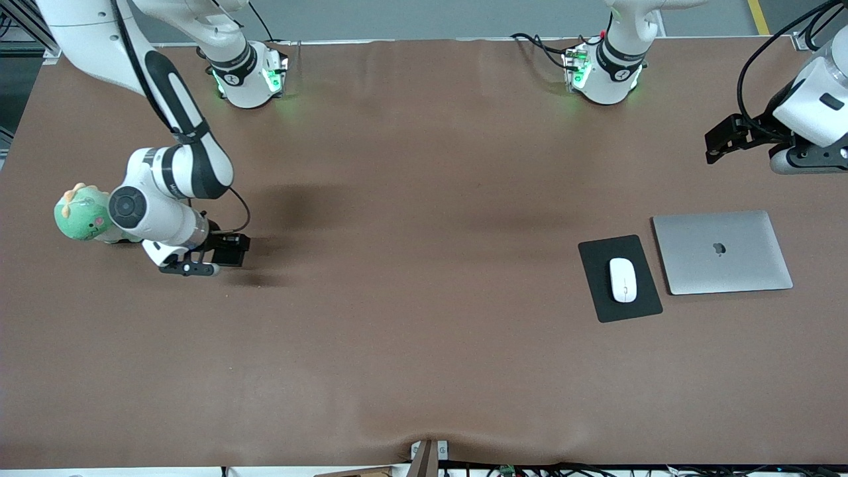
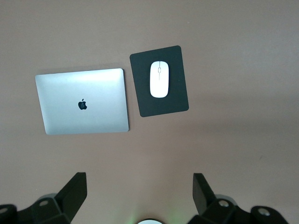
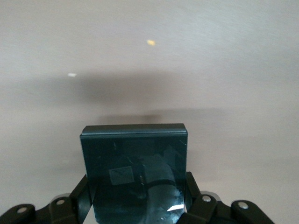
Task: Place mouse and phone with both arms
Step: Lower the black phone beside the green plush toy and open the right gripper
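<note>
At the right arm's end of the tabletop (image 1: 397,331), right gripper (image 3: 135,205) low over bare cloth, fingers (image 3: 77,198) pinching the phone (image 3: 135,179) by its two long edges. Long axis running out from the gripper, steep to the surface. Possible trouble: phone sliding or tipping on release, because held only near one end. Mouse (image 1: 623,279) resting on the mouse pad (image 1: 589,271), just beside the laptop (image 1: 722,252), long axis along the pad's length. Left gripper (image 2: 140,196) waiting high, fingers (image 2: 74,191) spread wide, holding nothing.
</note>
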Available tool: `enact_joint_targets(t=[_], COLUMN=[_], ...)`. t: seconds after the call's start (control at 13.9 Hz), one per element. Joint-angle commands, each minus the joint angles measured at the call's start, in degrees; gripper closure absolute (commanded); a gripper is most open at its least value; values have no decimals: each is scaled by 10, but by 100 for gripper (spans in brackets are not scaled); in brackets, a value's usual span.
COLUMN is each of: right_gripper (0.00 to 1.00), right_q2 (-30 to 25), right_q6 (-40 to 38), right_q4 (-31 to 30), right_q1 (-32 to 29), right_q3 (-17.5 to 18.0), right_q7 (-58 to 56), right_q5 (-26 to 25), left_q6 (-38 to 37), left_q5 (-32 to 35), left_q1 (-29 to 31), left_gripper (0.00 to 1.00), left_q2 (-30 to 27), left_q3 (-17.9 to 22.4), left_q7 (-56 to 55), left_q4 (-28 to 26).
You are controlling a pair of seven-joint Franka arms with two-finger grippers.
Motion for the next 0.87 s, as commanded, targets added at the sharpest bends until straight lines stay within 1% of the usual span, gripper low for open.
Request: enact_joint_targets(t=[0.0,0.14,0.29,0.43,0.51,0.79], right_gripper=[100,100,100,100,100,100], right_q2=[-27,-28,-28,-24,-23,-20], right_q6=[7,6,9,33,45,51], right_q4=[-40,-53,-62,-72,-78,-85], right_q1=[-59,-102,-117,-140,-144,-151], right_q3=[12,13,12,12,12,11], right_q7=[-66,-118,-136,-154,-159,-159], right_q5=[-8,-8,-9,-8,-9,-9], left_q6=[-14,-14,-14,-14,-14,-14], left_q5=[-4,-4,-4,-4,-3,-3], left_q1=[3,3,2,2,2,3], left_gripper=[0,0,0,0,0,0], left_q2=[8,8,8,8,8,8], left_q3=[0,0,0,0,0,0], left_q7=[5,5,5,5,6,7], left_q4=[18,18,18,18,18,18])
